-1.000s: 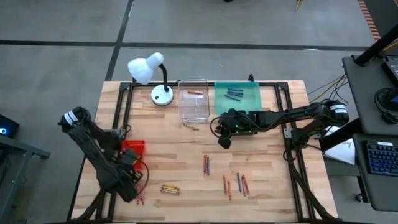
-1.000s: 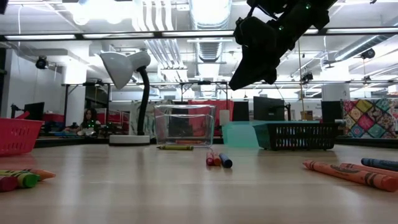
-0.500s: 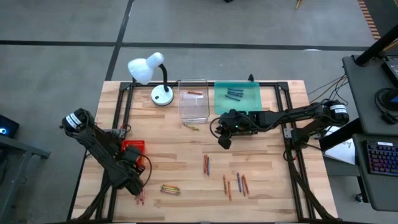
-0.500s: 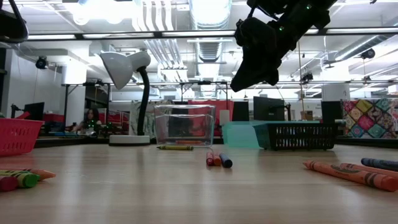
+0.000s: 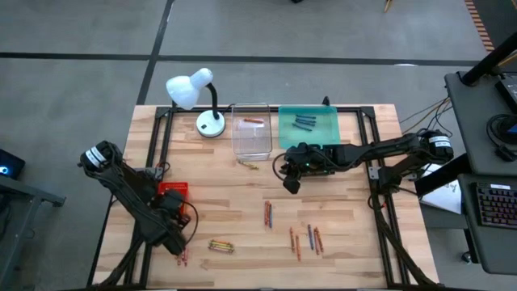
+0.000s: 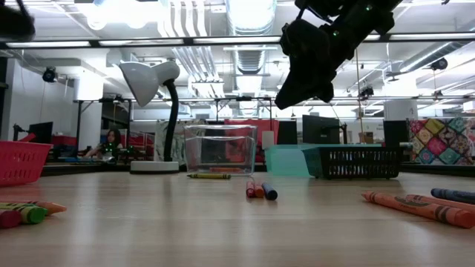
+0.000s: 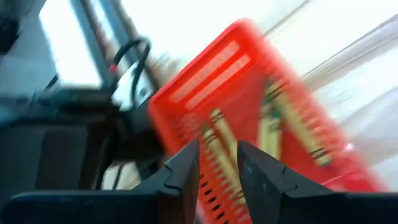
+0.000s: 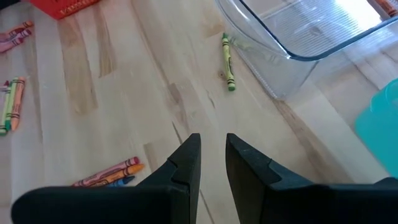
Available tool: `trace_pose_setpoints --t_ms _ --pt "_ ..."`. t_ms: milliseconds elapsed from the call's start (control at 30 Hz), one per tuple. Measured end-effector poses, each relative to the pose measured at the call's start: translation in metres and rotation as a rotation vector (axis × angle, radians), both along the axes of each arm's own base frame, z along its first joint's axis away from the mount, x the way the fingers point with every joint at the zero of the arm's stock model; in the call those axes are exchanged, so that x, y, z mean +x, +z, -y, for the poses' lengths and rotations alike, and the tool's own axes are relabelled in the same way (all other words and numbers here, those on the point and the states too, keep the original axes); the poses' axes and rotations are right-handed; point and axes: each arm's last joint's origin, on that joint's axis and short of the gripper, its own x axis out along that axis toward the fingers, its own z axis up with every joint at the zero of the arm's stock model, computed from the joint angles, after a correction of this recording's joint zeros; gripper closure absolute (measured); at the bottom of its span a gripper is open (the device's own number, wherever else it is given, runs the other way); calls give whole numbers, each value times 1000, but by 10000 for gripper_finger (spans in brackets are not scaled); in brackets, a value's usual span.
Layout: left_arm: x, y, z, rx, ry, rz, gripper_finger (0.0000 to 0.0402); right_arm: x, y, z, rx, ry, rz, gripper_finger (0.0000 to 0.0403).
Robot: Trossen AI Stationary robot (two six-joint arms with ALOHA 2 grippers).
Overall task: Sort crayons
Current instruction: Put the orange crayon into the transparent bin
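Note:
Crayons lie in small groups on the wooden table: one point(image 5: 268, 214) at the middle, a yellow-green bunch point(image 5: 220, 244) near the front, several point(image 5: 307, 238) to the right, and a single one point(image 5: 249, 165) in front of the clear tray point(image 5: 251, 139). My left gripper point(image 7: 217, 158) hovers slightly open over the red tray point(image 5: 172, 190), which has crayons point(image 7: 219, 132) in it; nothing is between the fingers. My right gripper point(image 8: 211, 149) hangs above the table's middle point(image 5: 291, 183), its fingers a narrow gap apart and empty. The teal tray point(image 5: 308, 125) holds blue crayons point(image 5: 303, 123).
A white desk lamp point(image 5: 194, 87) stands at the far left of the table beside the clear tray, which holds one reddish crayon point(image 5: 253, 120). A black basket point(image 6: 356, 159) shows in front of the teal tray in the low view. More crayons point(image 5: 182, 257) lie by the left arm near the front edge.
My left gripper has sunk a little toward the red tray. My right arm has kept still, and the crayons on the table have not moved.

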Motion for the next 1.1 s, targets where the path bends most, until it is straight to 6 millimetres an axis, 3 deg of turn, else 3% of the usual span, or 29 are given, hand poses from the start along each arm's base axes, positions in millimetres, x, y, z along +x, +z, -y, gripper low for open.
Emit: trace_pose_setpoints --t_ms 367,633,900,1100 --pt "32 44 17 134 -393 356 310 2 3 -2 93 6 18 337" --pt "51 40 14 163 -547 340 327 9 19 0 97 -3 70 337" --pt "81 25 -24 272 -592 217 360 34 28 14 34 10 83 337" --pt "88 22 -55 292 -617 109 385 53 20 25 6 24 -75 337"
